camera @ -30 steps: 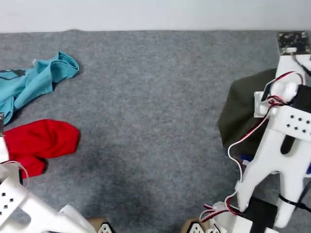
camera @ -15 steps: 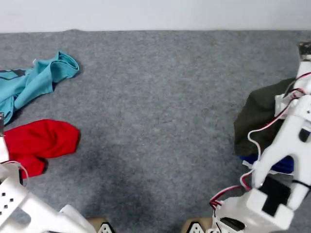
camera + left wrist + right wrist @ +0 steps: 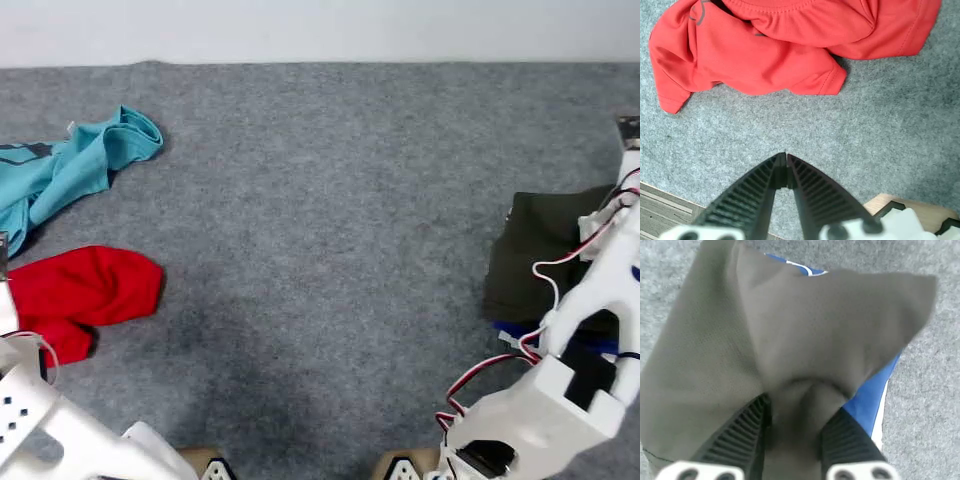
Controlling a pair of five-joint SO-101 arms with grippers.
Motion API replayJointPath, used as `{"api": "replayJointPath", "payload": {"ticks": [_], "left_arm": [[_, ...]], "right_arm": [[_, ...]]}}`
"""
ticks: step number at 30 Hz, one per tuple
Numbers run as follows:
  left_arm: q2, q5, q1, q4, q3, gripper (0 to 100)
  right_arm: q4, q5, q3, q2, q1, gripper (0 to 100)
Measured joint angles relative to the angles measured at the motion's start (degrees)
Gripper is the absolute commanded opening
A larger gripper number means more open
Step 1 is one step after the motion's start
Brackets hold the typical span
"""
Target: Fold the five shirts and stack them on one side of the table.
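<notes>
r end effector opening on olive shirt over blue shirt — l end effector pressed together, red shirt just ahead.

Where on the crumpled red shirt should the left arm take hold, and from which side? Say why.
Probably the sleeve cuff of the red shirt, approached from above on the left pincer's side: it juts free onto bare mat, a thin stitched edge, while the rest is bunched.

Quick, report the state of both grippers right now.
Left gripper: closed, holding nothing, above the mat beside the red shirt.
Right gripper: opening on a fold of the dark green shirt.
</notes>
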Motion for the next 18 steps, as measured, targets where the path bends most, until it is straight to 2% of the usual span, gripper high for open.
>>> {"api": "replayJointPath", "payload": {"ticks": [4, 11, 14, 18], "left_arm": [[0.0, 0.0, 0.0, 0.0, 0.0, 1], [0.0, 0.0, 0.0, 0.0, 0.0, 1], [0.0, 0.0, 0.0, 0.0, 0.0, 1], [0.0, 0.0, 0.0, 0.0, 1.3, 1]], "right_arm": [[0.1, -0.1, 0.0, 0.0, 1.1, 31.8], [3.2, -3.9, -0.9, -3.0, 1.4, 31.6], [7.1, -4.0, -1.7, -5.2, -1.0, 23.0], [14.2, -4.0, -1.7, -6.0, -4.7, 3.9]]}}
